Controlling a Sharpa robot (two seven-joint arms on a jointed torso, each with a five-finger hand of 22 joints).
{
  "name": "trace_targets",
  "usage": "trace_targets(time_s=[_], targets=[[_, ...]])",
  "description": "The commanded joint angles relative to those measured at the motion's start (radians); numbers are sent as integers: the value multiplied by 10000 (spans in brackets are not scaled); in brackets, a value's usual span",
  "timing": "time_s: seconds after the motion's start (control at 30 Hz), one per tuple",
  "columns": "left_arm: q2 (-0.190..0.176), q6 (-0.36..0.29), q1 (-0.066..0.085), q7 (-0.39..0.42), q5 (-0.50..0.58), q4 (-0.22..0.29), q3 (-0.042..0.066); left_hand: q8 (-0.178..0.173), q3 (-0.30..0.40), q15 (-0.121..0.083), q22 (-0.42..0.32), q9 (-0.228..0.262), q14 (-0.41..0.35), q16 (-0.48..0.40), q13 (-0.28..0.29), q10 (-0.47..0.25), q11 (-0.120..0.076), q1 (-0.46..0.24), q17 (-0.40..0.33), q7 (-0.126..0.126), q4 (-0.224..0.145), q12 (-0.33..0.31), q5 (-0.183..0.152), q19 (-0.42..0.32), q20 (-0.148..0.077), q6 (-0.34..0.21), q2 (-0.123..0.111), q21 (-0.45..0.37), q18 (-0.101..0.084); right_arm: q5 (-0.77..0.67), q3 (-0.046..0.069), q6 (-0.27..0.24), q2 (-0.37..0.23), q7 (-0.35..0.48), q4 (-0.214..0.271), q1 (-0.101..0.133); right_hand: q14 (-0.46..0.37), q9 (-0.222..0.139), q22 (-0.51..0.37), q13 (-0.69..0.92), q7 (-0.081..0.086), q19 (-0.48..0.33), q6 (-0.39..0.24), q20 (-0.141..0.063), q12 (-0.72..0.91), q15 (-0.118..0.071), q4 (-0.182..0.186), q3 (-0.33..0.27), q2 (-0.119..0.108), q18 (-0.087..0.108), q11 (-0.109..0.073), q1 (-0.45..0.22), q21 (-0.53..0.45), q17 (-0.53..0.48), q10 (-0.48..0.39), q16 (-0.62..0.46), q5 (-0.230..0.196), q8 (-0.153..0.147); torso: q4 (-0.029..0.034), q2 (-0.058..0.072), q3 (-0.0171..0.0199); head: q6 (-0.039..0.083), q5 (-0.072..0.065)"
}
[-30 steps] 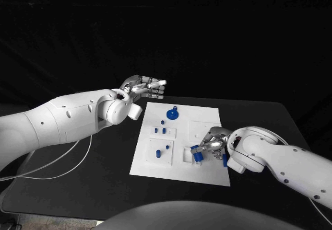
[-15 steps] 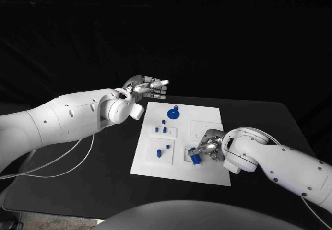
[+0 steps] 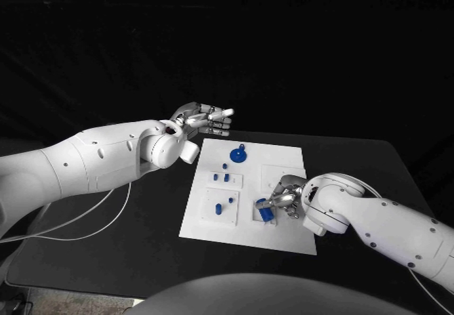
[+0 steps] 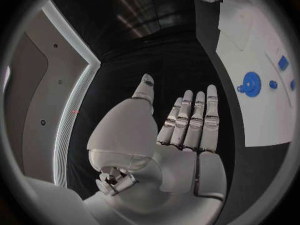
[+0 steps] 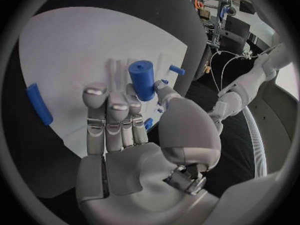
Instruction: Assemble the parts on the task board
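The white task board (image 3: 248, 226) lies mid-table. On it sit a blue gear (image 3: 237, 155) and small blue parts (image 3: 220, 176) in its left recesses. My right hand (image 3: 287, 196) hovers over the board's near right part and pinches a blue cylinder (image 3: 266, 213) between thumb and fingers. The right wrist view shows that cylinder (image 5: 142, 80) tilted just above a white recess, with a blue bar (image 5: 39, 103) lying on the board (image 5: 75, 40) beside the hand. My left hand (image 3: 201, 120) is raised beyond the board's far left corner, its fingers (image 4: 187, 120) straight and holding nothing.
A white cable (image 3: 94, 226) loops over the black table to the board's left. The table's right edge (image 3: 402, 170) runs close behind my right arm. In the left wrist view the gear (image 4: 251, 80) and the board (image 4: 256, 120) lie off to one side.
My right hand has shifted slightly towards the board's middle with the cylinder and now hides the blue bar in the head view. The left hand has barely moved.
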Motion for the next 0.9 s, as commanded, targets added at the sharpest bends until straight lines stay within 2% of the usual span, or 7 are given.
trace_targets(time_s=[0.03,0.23,0.37,0.43,0.63,0.73,0.9], targets=[[32,186,2,-18,2,-1,9,-60,-9,16,-7,-15,-50,-40,7,-82,-2,-47,-15,-15,52,-1,-40,-65,34,-81,-46,12,52,-146,-11,215,34,-254,-37,15,20,10,589,6,-55,565,130,-63,21,-32,-315,376,-20,-173,-236,-155,70,5,302,56,-87,-50,4,-2,13,-5,32],[48,211,1,-59,-8,-24,8,-60,2,19,-7,-16,-72,-40,6,-102,5,-70,-16,-8,94,-3,-40,-76,40,-133,-57,12,58,-188,-33,412,66,-285,-138,41,13,-8,587,9,-50,561,138,-60,11,-27,-104,267,-72,-169,-231,-329,58,3,306,53,-238,-50,-3,0,15,-13,31],[60,225,1,-94,-16,-40,8,-65,8,20,-7,-18,-73,-40,6,-107,2,-78,-16,-2,109,-1,-41,-77,42,-174,-68,13,59,-248,-59,484,86,-295,-192,55,14,-14,586,6,-36,560,153,-54,-4,-19,268,317,-246,-163,-219,-468,50,8,308,59,-875,-49,-4,-1,21,-15,41],[65,231,1,-111,-23,-45,8,-66,14,23,-7,-20,-101,-42,6,-113,7,-84,-17,2,122,-2,-40,-80,44,-203,-75,12,60,-286,-82,520,95,-299,-217,64,14,-10,584,2,-21,558,162,-51,-16,-15,579,344,-480,-155,-205,-558,42,10,305,60,-1160,-48,-5,-2,23,-16,48],[74,247,1,-146,-38,-54,8,-65,31,30,-8,-20,-156,-45,6,-130,14,-97,-20,6,155,-2,-41,-88,50,-241,-93,11,60,-372,-135,599,111,-301,-253,78,0,-25,586,-10,0,559,153,-78,-61,-35,1206,135,-961,-158,-205,-750,39,20,296,40,-1250,-44,-3,1,22,-28,52],[84,252,1,-164,-45,-64,8,-65,31,30,-8,-20,-156,-45,6,-130,14,-97,-20,6,155,-2,-41,-88,50,-241,-93,11,60,-384,-165,647,109,-295,-232,80,-2,-53,594,-7,-10,561,143,-93,-105,-42,1666,-595,-1006,-182,-215,-496,45,49,298,20,-1251,-40,0,-1,22,-21,50],[94,250,1,-179,-50,-81,8,-82,61,33,-7,-31,-183,-45,7,-150,23,-93,-20,32,191,-2,-41,-96,53,-444,-135,13,64,-382,-187,615,101,-272,-201,81,21,-69,595,21,-11,557,139,-99,-125,-43,2121,-928,-1090,-188,-216,-264,22,94,311,9,-1249,-37,-6,-1,19,-19,49]])
